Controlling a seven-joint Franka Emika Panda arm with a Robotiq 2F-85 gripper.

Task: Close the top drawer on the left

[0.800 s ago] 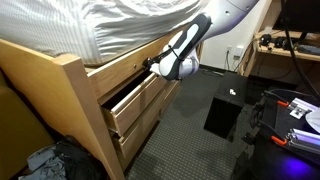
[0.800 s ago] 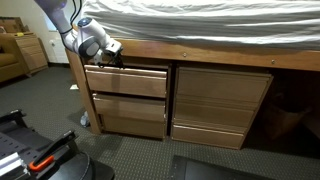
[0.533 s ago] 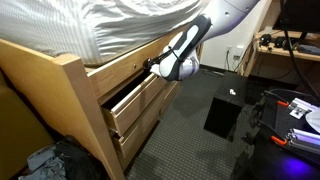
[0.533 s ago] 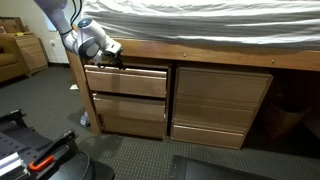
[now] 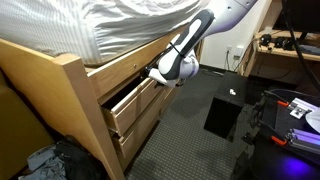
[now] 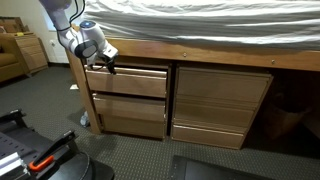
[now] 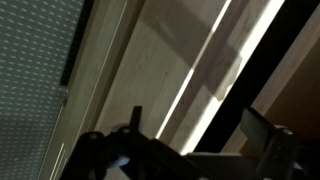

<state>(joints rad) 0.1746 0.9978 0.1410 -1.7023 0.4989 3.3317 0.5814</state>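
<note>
Scene: a light-wood bed frame (image 5: pixel 62 95) under rumpled white bedding (image 5: pixel 110 25) stood on dark, textured carpet (image 5: pixel 185 140).
Top drawer: the top drawer (image 5: pixel 138 100) (image 6: pixel 128 82) was long and shallow, with a plain, flat, rectangular front. It sat in the left stack under the bed and stood partly out of the frame. Its inside looked dark, and the contents were too small to make out.
Lower drawer: the matching lower drawer (image 6: pixel 128 112) sat directly beneath, with the same smooth pale wood.
Gripper: the gripper (image 5: pixel 153 72) (image 6: pixel 108 66) (image 7: pixel 200 125) was at the upper left corner of the top drawer's front. In the wrist view its dark fingers (image 7: pixel 135 125) were spread wide and held nothing. Whether it touched the wood could not be told.
Arm: the arm (image 5: pixel 195 35) was white with rounded shells and black joints, and sloped down from above.
Nearby: a flat black box (image 5: pixel 222 115) lay on the carpet, well apart from the drawers.
</note>
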